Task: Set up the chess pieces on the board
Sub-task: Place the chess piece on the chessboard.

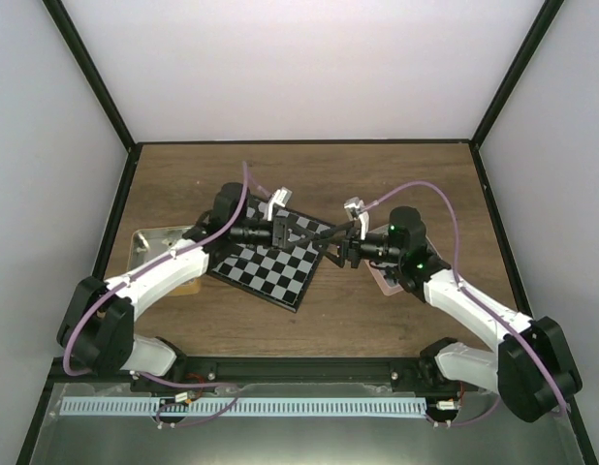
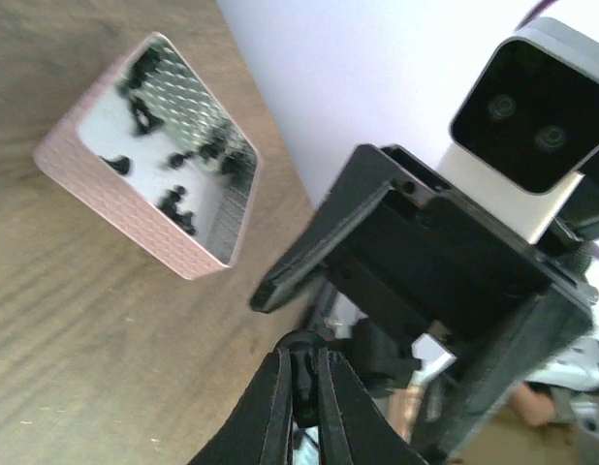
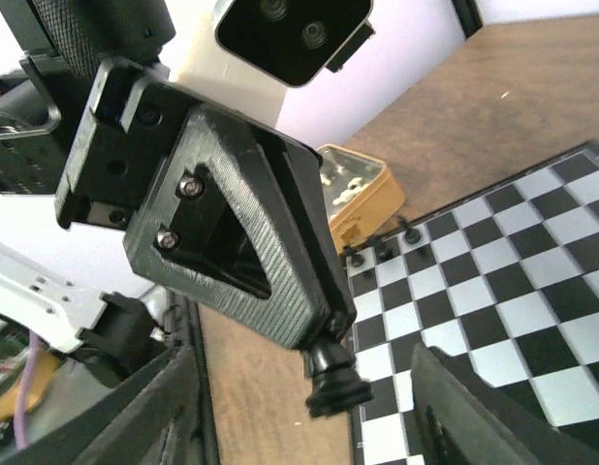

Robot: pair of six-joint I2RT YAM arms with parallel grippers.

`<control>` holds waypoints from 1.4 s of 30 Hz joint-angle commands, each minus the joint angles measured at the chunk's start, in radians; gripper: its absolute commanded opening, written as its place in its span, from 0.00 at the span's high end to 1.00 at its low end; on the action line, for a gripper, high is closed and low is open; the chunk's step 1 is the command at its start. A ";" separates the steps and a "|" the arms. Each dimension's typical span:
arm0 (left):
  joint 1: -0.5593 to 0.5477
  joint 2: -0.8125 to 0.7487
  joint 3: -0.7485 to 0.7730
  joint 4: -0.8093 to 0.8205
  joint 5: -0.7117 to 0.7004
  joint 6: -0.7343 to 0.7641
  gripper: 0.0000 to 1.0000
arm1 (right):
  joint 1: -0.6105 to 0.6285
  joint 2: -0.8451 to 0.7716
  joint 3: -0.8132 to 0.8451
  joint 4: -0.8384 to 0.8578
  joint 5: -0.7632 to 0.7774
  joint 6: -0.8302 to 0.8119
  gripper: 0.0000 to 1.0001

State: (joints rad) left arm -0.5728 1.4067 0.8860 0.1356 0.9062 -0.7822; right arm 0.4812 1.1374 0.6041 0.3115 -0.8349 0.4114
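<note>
Your left gripper (image 2: 304, 360) pinches a black piece (image 3: 333, 380); both wrist views show your right gripper (image 3: 309, 426) gaping wide, empty.

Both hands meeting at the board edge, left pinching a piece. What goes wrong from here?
1. The left hand pinches the black piece only at its fingertips, so it may slip or twist out.
2. The open right hand sits very close, and pulling away could clip the left hand.
3. A low pass may knock the three pieces standing near the edge of the board.
</note>
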 commanded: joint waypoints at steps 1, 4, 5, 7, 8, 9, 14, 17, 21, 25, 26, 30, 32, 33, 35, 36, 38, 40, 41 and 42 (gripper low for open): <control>0.004 -0.020 0.104 -0.287 -0.192 0.233 0.96 | 0.008 -0.047 0.034 -0.051 0.111 -0.027 0.33; 0.008 -0.020 0.160 -0.452 -0.460 0.339 0.96 | 0.008 -0.065 0.027 -0.106 0.251 -0.030 0.28; 0.008 -0.017 0.176 -0.495 -0.554 0.365 0.96 | 0.008 -0.065 0.025 -0.131 0.311 -0.028 0.28; 0.011 0.000 0.210 -0.575 -0.729 0.411 0.96 | 0.008 -0.062 0.027 -0.179 0.416 -0.023 0.28; 0.011 0.013 0.228 -0.606 -0.808 0.423 0.96 | 0.008 -0.059 0.027 -0.201 0.454 -0.020 0.27; 0.012 0.034 0.249 -0.630 -0.872 0.434 0.96 | 0.008 -0.056 0.026 -0.221 0.485 -0.017 0.28; 0.038 0.126 0.305 -0.672 -1.030 0.461 0.96 | 0.008 -0.049 0.019 -0.241 0.548 -0.006 0.28; 0.075 0.203 0.349 -0.688 -1.057 0.463 0.96 | 0.008 -0.046 0.014 -0.243 0.567 -0.004 0.28; 0.117 0.299 0.396 -0.684 -1.056 0.468 0.96 | 0.008 -0.045 0.011 -0.248 0.573 -0.003 0.28; 0.138 0.368 0.416 -0.683 -1.108 0.478 0.96 | 0.008 -0.043 0.003 -0.248 0.576 -0.005 0.28; 0.143 0.378 0.415 -0.678 -1.114 0.478 0.96 | 0.008 -0.041 0.002 -0.246 0.577 -0.005 0.28; 0.177 0.418 0.415 -0.637 -1.071 0.474 0.96 | 0.008 -0.024 0.003 -0.238 0.573 -0.003 0.28; 0.191 0.436 0.414 -0.605 -1.051 0.464 0.96 | 0.008 -0.014 0.009 -0.235 0.568 -0.001 0.28; 0.196 0.447 0.419 -0.597 -1.043 0.458 0.96 | 0.008 -0.009 0.012 -0.235 0.567 -0.001 0.28; 0.204 0.468 0.427 -0.576 -1.027 0.455 0.96 | 0.008 0.001 0.020 -0.237 0.562 0.000 0.28; 0.206 0.478 0.430 -0.573 -1.024 0.455 0.96 | 0.008 0.005 0.026 -0.242 0.561 -0.001 0.28; 0.209 0.496 0.436 -0.563 -1.011 0.458 0.96 | 0.008 0.008 0.030 -0.247 0.561 -0.003 0.28; 0.212 0.511 0.441 -0.561 -1.009 0.460 0.96 | 0.008 0.008 0.031 -0.248 0.567 -0.005 0.28; 0.212 0.515 0.442 -0.561 -1.006 0.460 0.96 | 0.008 0.008 0.033 -0.251 0.568 -0.006 0.28; 0.214 0.521 0.442 -0.558 -1.001 0.460 0.96 | 0.009 0.007 0.034 -0.253 0.569 -0.007 0.28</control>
State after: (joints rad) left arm -0.3641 1.9041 1.2987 -0.4545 -0.1211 -0.3202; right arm 0.4816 1.1435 0.6060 0.0692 -0.2790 0.4076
